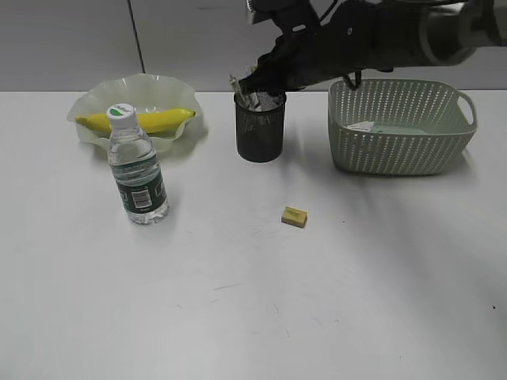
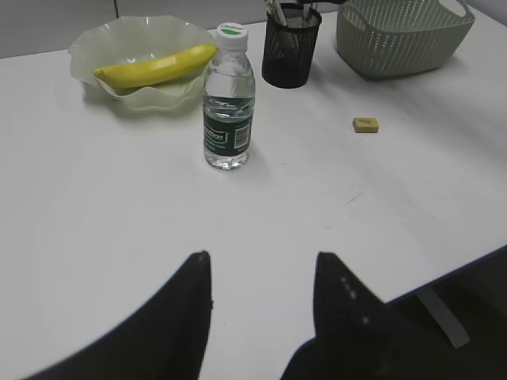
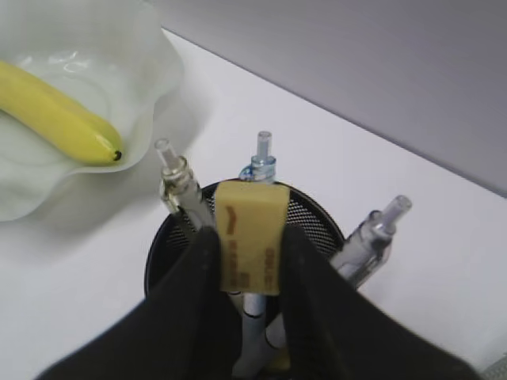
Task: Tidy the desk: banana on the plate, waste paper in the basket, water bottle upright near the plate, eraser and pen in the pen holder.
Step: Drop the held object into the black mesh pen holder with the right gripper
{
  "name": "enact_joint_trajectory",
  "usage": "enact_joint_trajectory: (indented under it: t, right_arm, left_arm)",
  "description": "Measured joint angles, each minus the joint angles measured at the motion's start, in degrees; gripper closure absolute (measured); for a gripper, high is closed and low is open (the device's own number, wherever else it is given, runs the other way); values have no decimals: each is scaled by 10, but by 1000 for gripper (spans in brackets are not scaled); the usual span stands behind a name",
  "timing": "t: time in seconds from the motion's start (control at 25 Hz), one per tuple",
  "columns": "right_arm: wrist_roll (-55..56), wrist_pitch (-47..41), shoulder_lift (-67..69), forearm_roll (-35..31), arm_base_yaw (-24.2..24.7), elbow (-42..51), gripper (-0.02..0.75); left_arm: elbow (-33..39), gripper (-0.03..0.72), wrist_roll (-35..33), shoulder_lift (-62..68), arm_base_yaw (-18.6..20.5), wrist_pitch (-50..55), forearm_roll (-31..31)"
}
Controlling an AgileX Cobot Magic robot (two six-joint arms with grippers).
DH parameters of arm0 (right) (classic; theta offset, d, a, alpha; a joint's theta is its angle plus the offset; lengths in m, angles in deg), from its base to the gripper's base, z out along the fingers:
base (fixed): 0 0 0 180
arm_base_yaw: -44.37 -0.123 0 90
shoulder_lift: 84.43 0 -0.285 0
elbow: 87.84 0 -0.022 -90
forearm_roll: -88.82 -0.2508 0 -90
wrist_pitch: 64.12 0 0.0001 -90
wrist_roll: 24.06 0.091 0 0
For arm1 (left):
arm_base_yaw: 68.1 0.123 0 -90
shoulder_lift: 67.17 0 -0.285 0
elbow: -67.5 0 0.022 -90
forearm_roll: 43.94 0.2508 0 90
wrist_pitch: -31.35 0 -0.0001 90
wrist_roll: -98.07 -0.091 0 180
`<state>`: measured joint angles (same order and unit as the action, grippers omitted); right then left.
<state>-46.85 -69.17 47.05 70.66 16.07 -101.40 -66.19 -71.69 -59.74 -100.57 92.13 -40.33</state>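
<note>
Probably an office or lab: a plain white desk (image 1: 238, 317) against a bare grey panelled wall (image 1: 79, 39).

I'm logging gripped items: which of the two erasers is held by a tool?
The eraser pinched in the right tool above the pen holder; the other eraser lies loose on the desk.

White worktop (image 1: 238, 317) with faint scuffs, carrying five items. Back left: ruffled green plate (image 1: 170, 85). In front of the plate and just beside it: bottle (image 1: 136, 168), upright, white cap on top, dark green label facing the exterior camera. Back centre: black mesh holder (image 1: 260, 131), upright. Back right: perforated green basket (image 1: 400, 142), well apart from the plate and near the holder. In front of the holder, between bottle and basket but nearer the camera: small yellow eraser (image 1: 295, 216), lying flat and touching nothing else
</note>
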Motion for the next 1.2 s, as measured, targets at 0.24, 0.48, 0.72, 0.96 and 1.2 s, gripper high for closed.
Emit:
enact_joint_trajectory:
  t: [0.24, 0.48, 0.72, 0.96, 1.2]
  right_arm:
    - [0, 31, 23, -8, -1, -3, 541]
    - [0, 36, 34, -29, -1, -4, 456]
    - [-1, 38, 35, -31, -1, -4, 299]
    - [-1, -14, -9, -31, -1, -4, 288]
    - [0, -141, -101, 26, -1, -5, 283]
  left_arm:
    - [0, 367, 0, 0, 0, 0, 0]
    - [0, 367, 0, 0, 0, 0, 0]
    - [0, 367, 0, 0, 0, 0, 0]
    - [0, 367, 0, 0, 0, 0, 0]
    - [0, 367, 0, 0, 0, 0, 0]
